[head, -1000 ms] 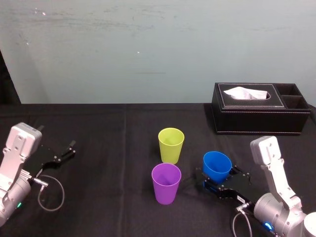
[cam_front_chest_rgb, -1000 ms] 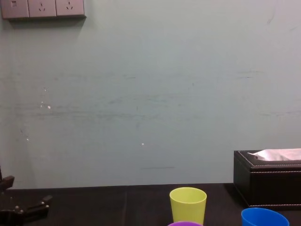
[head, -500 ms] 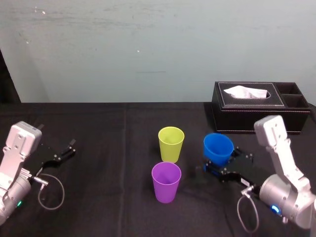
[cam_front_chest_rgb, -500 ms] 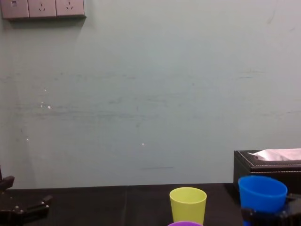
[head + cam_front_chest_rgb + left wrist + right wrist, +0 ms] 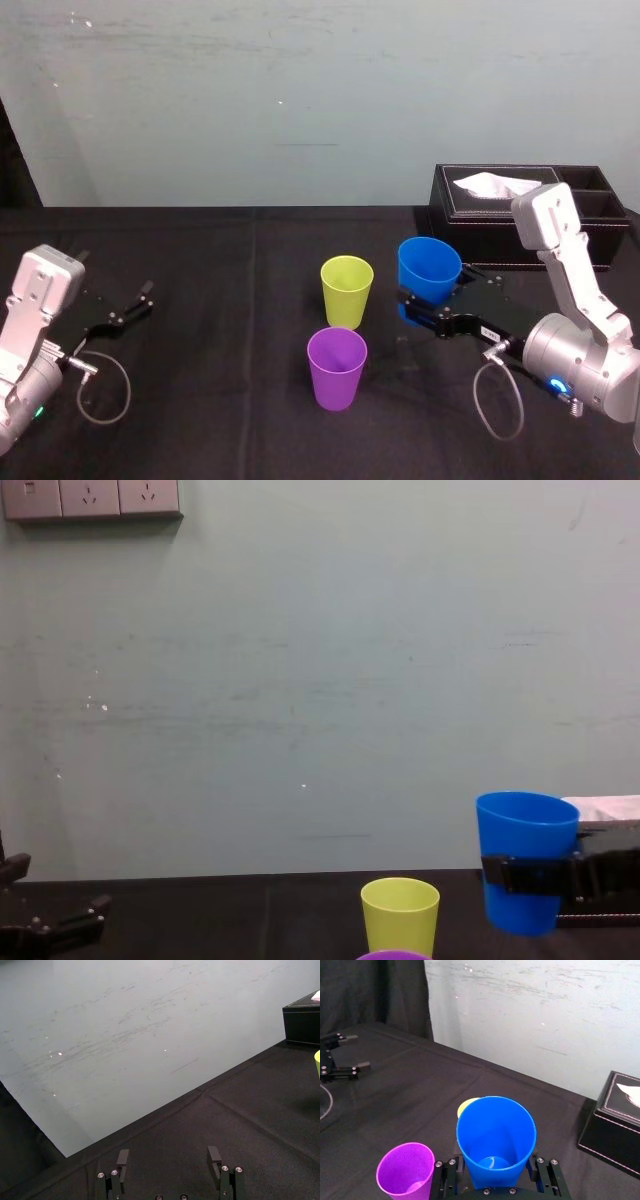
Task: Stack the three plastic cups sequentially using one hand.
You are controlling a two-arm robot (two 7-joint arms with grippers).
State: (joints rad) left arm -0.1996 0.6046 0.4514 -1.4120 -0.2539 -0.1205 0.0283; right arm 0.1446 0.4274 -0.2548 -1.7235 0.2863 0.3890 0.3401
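Head view: the right hand [image 5: 430, 292] was clamped on the blue cup [image 5: 428, 266], a smooth, tapered plastic tumbler, its black fingers pressed to the lower wall on either side. The cup hung upright, mouth up, clear of the black-clothed desk [image 5: 200, 390]. It sat just beside the yellow-green cup [image 5: 346, 291], on that cup's right, with the purple cup [image 5: 336, 369] standing nearer the robot. Both of those stood upright on the cloth, apart from each other. A second ago the blue cup stood low beside the purple one; now it was higher, farther forward and closer to the yellow-green cup. Behind it sat the black stitched tissue box [image 5: 480, 230].

Chest view: up it had come! The blue cup had only shown its rim at the bottom edge before; here the whole body showed, a black finger banding its lower half.

Right wrist view: looking into the blue cup's open mouth, fingers flanked its base; the purple cup stood nearby, and the yellow-green rim peeked from behind the blue wall.

Left wrist view: the left hand [image 5: 168, 1160] rested low over the desk, fingers apart, holding nothing.
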